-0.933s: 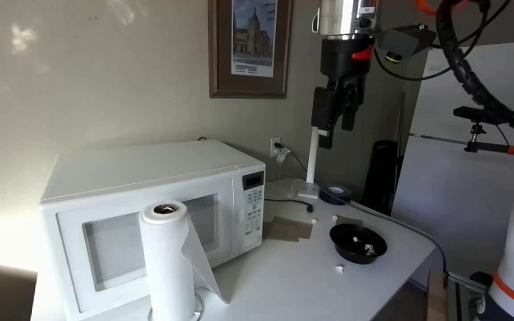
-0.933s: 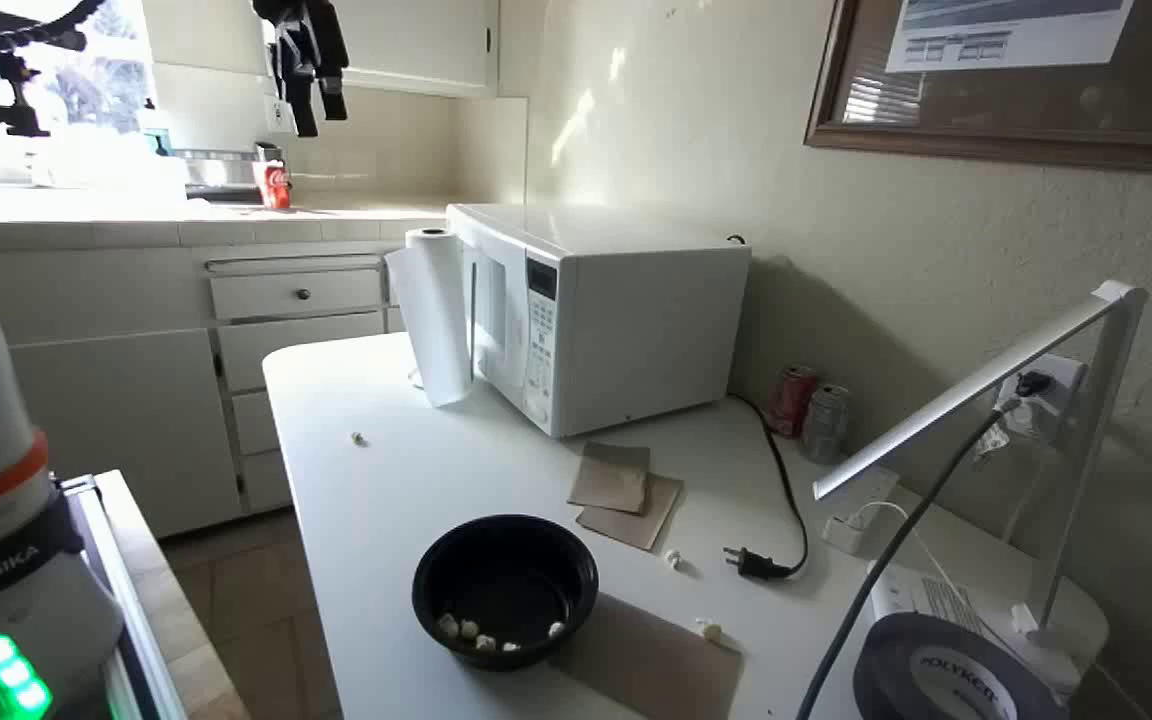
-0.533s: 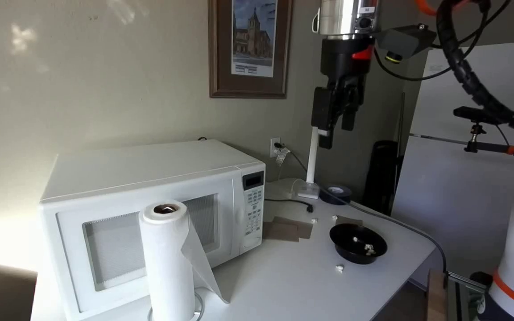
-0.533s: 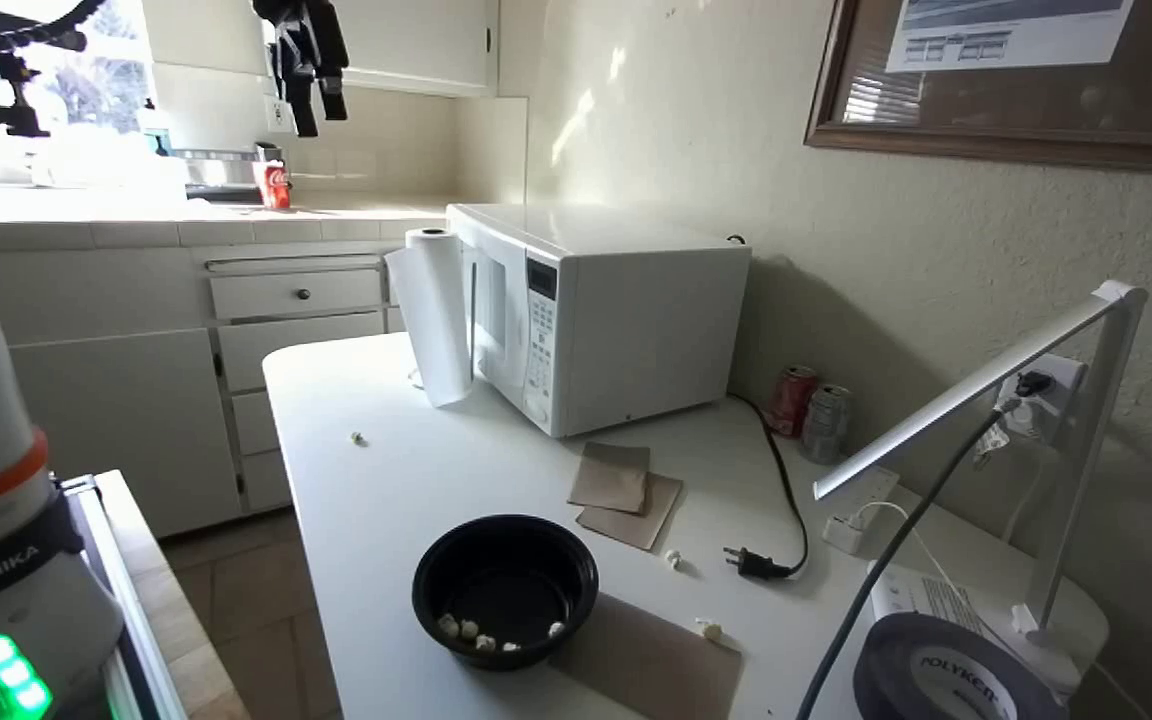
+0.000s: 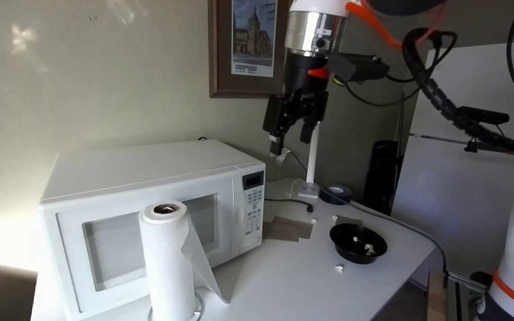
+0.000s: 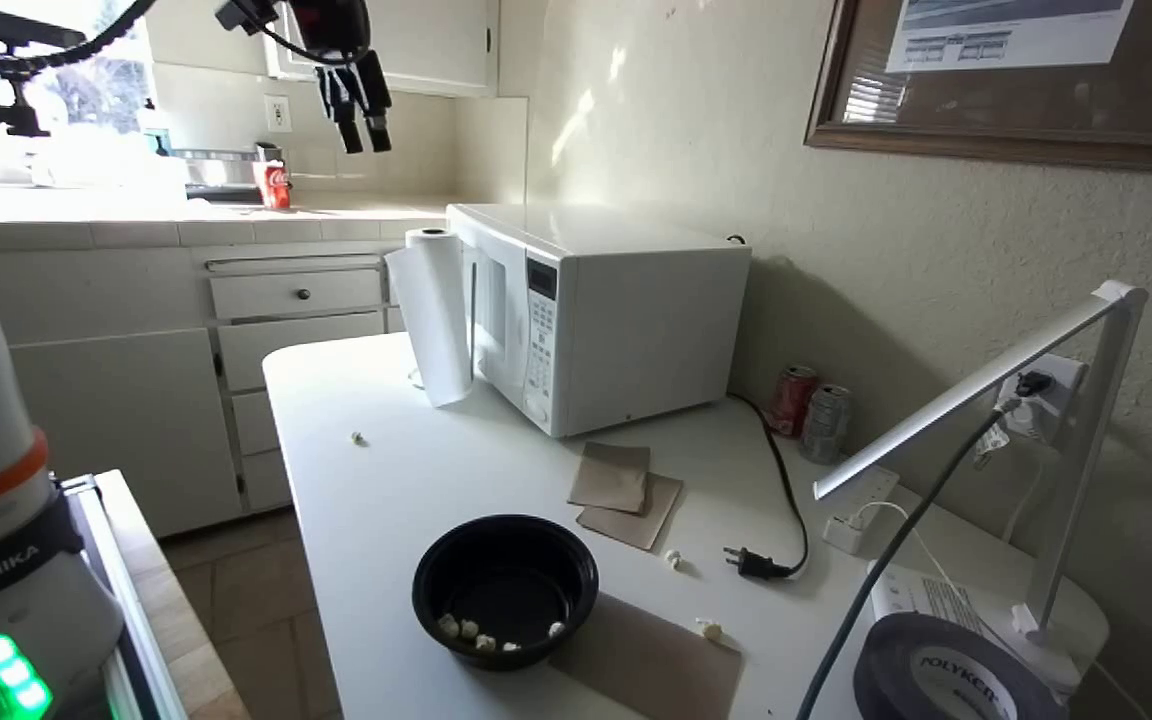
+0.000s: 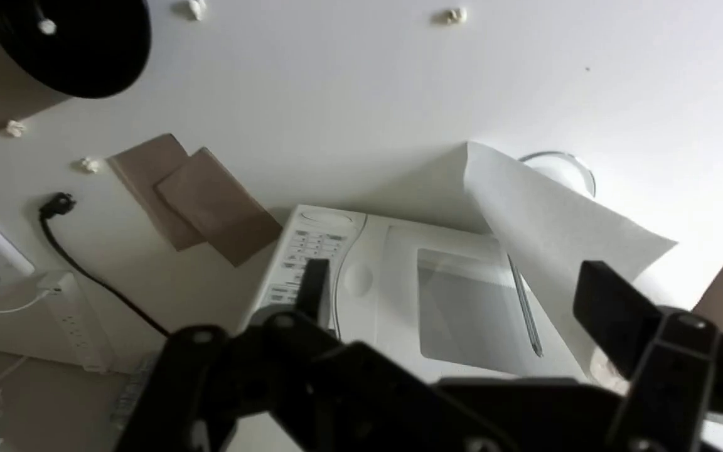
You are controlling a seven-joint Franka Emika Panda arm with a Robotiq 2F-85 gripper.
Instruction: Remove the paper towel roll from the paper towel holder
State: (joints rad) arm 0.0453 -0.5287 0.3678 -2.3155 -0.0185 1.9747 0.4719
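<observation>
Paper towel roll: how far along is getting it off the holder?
Done: nothing visible; the paper towel roll stands on the paper towel holder.
Under way: no grasp; the hand hangs open and empty, high and clear of the roll.
Left: the whole removal, so reach, grip and lift off.

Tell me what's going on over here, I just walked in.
A robot gripper hovers above the table, open and holding nothing. The job appears to be taking the paper towel roll off its wire holder, but the gripper isn't touching it yet. The roll stands in front of the microwave with a loose sheet hanging off it. A black bowl with some popcorn sits on the same table.
</observation>
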